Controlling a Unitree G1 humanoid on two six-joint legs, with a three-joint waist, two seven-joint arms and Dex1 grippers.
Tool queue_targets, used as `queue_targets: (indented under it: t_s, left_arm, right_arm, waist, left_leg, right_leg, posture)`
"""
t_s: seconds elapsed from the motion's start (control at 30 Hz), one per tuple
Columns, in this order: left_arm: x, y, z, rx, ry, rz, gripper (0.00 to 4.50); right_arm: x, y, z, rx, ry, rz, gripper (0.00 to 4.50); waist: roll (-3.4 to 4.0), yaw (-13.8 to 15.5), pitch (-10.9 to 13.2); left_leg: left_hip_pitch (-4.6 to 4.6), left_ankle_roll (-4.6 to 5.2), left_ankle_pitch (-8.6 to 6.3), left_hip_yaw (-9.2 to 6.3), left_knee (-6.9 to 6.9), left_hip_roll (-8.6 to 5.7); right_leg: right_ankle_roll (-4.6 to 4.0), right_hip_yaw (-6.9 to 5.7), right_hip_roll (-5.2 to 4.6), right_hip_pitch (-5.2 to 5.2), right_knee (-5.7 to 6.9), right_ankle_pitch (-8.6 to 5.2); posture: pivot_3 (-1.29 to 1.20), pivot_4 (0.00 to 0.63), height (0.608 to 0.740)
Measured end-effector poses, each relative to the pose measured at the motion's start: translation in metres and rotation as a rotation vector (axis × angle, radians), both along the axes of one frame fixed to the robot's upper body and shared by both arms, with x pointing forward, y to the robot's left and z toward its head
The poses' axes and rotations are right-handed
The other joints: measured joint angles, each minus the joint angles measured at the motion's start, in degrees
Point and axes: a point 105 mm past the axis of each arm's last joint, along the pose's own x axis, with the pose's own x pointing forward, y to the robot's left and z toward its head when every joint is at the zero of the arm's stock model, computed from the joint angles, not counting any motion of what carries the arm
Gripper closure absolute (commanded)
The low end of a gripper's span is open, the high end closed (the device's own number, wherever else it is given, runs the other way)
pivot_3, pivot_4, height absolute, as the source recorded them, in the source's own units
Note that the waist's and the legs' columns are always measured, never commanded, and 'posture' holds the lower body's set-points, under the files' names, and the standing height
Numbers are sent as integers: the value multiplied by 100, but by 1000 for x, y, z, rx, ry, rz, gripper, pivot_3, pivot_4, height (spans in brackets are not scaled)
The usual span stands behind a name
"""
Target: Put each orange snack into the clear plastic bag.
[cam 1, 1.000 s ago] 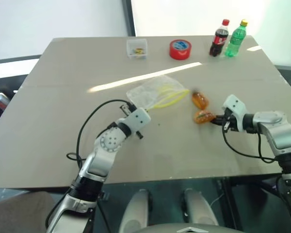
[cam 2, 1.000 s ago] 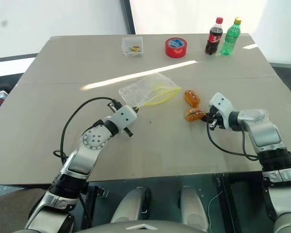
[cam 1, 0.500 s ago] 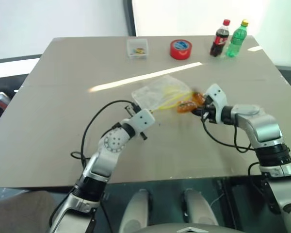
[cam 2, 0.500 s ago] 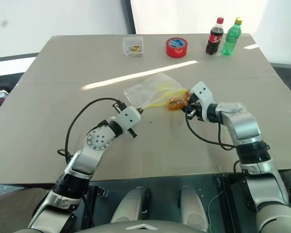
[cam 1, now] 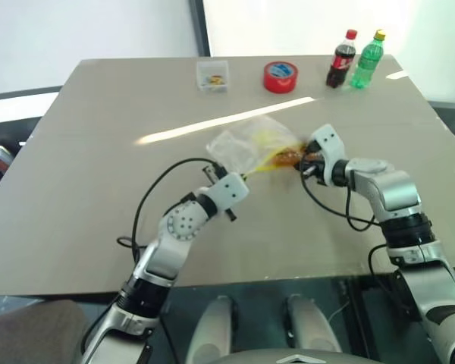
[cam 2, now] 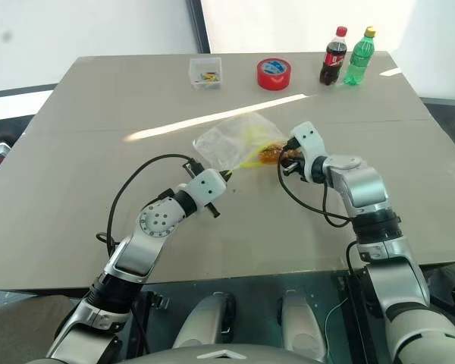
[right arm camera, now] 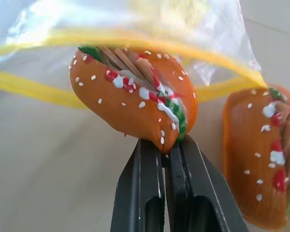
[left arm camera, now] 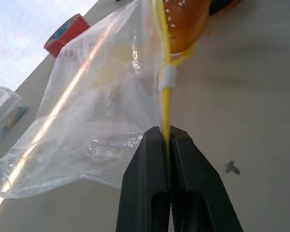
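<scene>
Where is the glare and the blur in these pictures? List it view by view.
Left eye view: a bright streak of glare crosses the table behind the clear plastic bag. Left wrist view: the same streak runs over the bag film; the red tape roll is soft. Right wrist view: the bag's upper part is blurred; the held orange snack is sharp.

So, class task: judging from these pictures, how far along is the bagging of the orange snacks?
Done: neither snack is inside yet. In hand: the left claw pinches the clear plastic bag by its yellow edge, while the right claw holds one orange snack at the bag's mouth. Left: push it in, then bag the second snack lying on the table.
</scene>
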Motion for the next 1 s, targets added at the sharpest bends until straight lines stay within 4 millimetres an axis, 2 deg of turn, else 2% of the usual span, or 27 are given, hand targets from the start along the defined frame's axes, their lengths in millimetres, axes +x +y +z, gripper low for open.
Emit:
queue_targets:
  t_s: [0.17, 0.37, 0.47, 0.57, 0.67, 0.73, 0.77, 0.8, 0.83, 0.87, 0.97, 1.0]
  left_arm:
    - [-2, -7, -3, 0, 8, -24, 4500]
    - [-3, -9, 0, 8, -8, -36, 4500]
    - [-4, -13, 1, -1, -10, -61, 4500]
    - [-5, -16, 2, -13, -9, -78, 4500]
    - [-5, -16, 3, -16, -9, -78, 4500]
    - [-5, -17, 3, -21, -10, -80, 4500]
    - [-5, -18, 4, -23, -11, -81, 4500]
    - [-5, -20, 5, -31, -15, -84, 4500]
    - [-5, -20, 5, -34, -15, -85, 4500]
    - [-5, -21, 6, -37, -15, -86, 4500]
    - [-5, -22, 6, -50, -16, -80, 4500]
    - [-5, -22, 6, -53, -15, -78, 4500]
  right_arm:
    - [-3, 21, 7, 4, -12, 56, 4470]
    - [-3, 35, 11, -59, -64, 105, 4470]
    - [0, 40, 5, -90, -81, 113, 4470]
    - [8, 36, -9, -140, -60, 60, 4470]
    - [17, 32, -11, -165, -70, 11, 3532]
    - [22, 34, -2, -151, -100, -1, 2366]
    - [24, 35, 1, -146, -111, -5, 2366]
    - [31, 38, 16, -138, -179, -23, 2102]
    - [34, 38, 20, -140, -199, -31, 1469]
    - [35, 37, 23, -144, -216, -38, 1469]
    - [38, 35, 23, -137, -229, -53, 256]
    - [37, 35, 23, -134, -224, -40, 256]
  waist:
    - [0, -5, 0]
    - [0, -2, 0]
    - [0, -4, 0]
    - [0, -1, 0]
    - [1, -4, 1]
    - [2, -13, 1]
    - [2, -15, 1]
    - [2, -15, 1]
    - [2, -12, 1]
    - [2, -13, 1]
    - [2, -3, 1]
    - [2, -6, 1]
  left_leg:
    - [0, 0, 0, -2, 0, 0]
    - [0, 0, 0, -2, 0, 0]
    - [0, 0, 0, 3, -1, 0]
    - [0, 0, 0, 5, -1, 0]
    - [-1, 0, 0, 4, -1, 0]
    - [-1, 0, 0, 3, -3, 0]
    - [-1, 0, 0, 2, -3, 0]
    - [0, 0, 0, 4, -5, 1]
    - [0, 0, 0, 5, -6, 1]
    - [0, 0, 0, 5, -6, 1]
    - [-2, 0, 0, 5, -6, 0]
    - [-3, 0, 0, 4, -6, 0]
  right_leg:
    - [0, 0, 0, -1, 0, 0]
    - [0, 0, 0, -1, -1, 0]
    - [0, -1, 0, -1, 0, 0]
    - [0, -1, 0, -1, 0, 0]
    - [0, 1, 0, -3, 0, 0]
    - [0, 1, 0, -5, 0, 0]
    - [0, 1, 1, -5, 0, 0]
    - [0, 0, 3, -5, 1, 0]
    - [0, 0, 2, -5, 0, 0]
    - [0, 0, 3, -5, 0, 0]
    - [0, 1, 1, -5, -3, 0]
    - [0, 1, 0, -5, -3, 0]
  posture:
    - [0, 150, 740]
    - [0, 150, 740]
    - [0, 150, 740]
    - [0, 150, 740]
    - [0, 150, 740]
    - [0, 150, 740]
    - [0, 150, 740]
    - [0, 150, 740]
    - [0, 150, 740]
    - [0, 150, 740]
    - [0, 150, 740]
    - [0, 150, 740]
